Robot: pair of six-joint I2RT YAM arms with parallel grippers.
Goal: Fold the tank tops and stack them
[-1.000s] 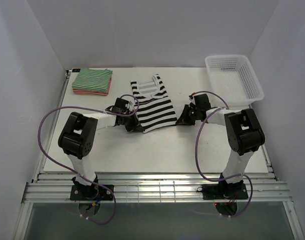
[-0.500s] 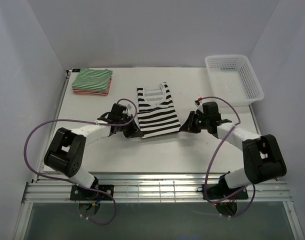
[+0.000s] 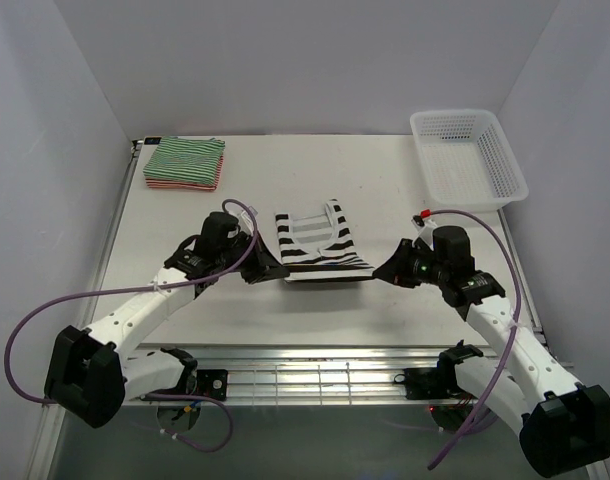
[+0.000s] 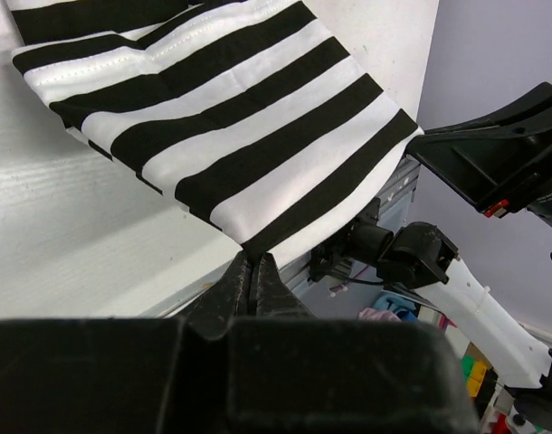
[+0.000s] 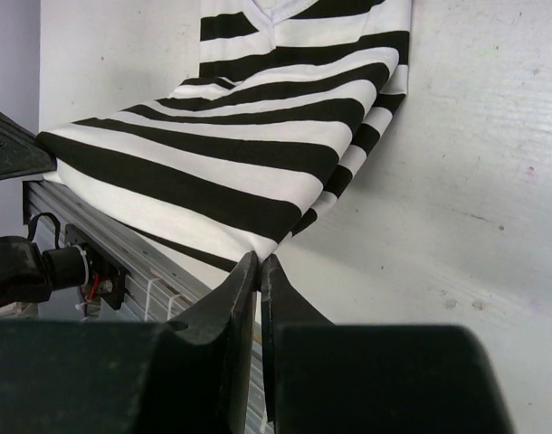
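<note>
Two hem corners of the black-and-white tank top [image 3: 320,245] are pinched, one by the left gripper [image 3: 278,273] and one by the right gripper [image 3: 380,270]. Both wrist views show the jaws clamped together on cloth. The top spans the gap between the grippers, hem raised off the table [image 3: 385,180], neckline lying beyond the fingertips. Step in hand, by judgement: folding hem toward neckline. The next move calls for both grippers to travel forward together and level. The green-and-white top [image 3: 185,155], folded over the red-and-white top [image 3: 175,184], lies well beyond the left gripper.
</note>
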